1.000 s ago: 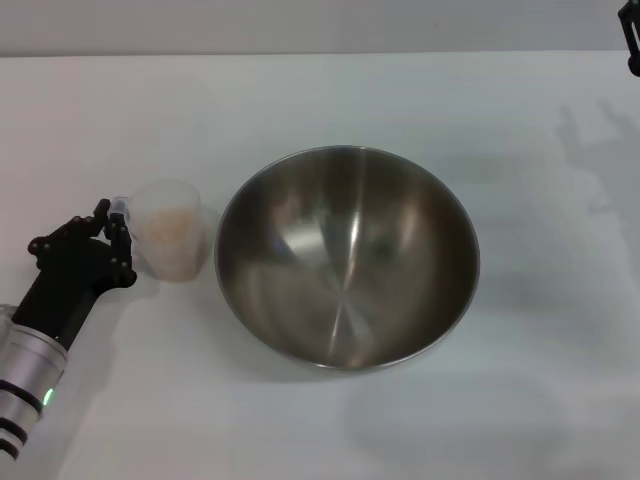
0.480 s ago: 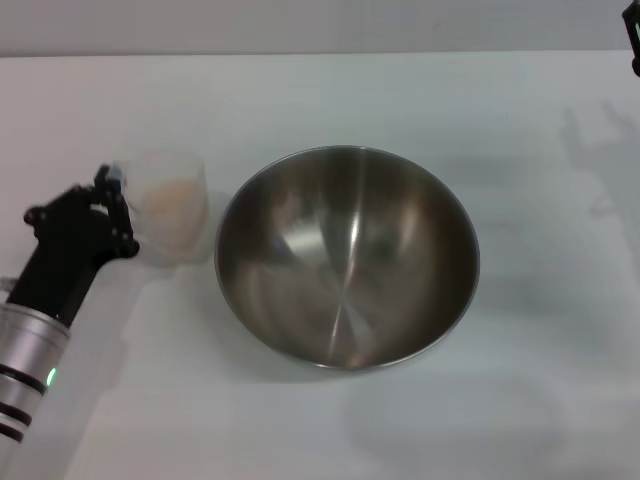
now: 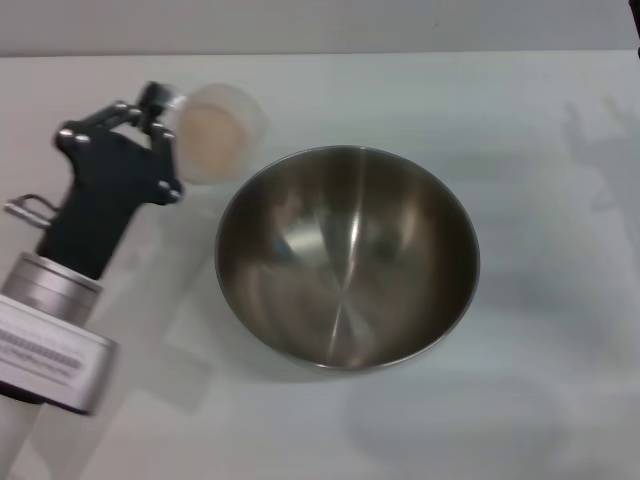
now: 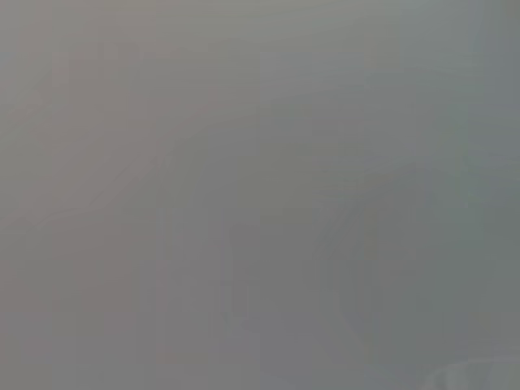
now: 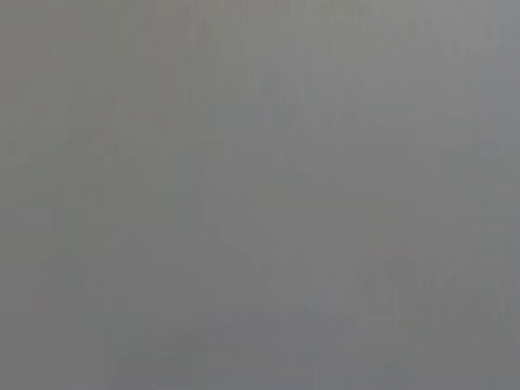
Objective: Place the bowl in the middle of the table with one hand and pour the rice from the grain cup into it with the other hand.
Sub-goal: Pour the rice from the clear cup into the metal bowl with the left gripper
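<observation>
The left arm reaches in from the near left, its silver wrist low in the head view and the black left gripper (image 3: 165, 130) raised toward the far left — fingers closed on the grain cup (image 3: 215, 130). The right arm is out of sight.

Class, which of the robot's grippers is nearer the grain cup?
The left. The left gripper grips the grain cup beside the bowl; the right gripper is out of view.

Bowl (image 3: 347, 256) mid-table (image 3: 540, 120); open room right of it.
</observation>
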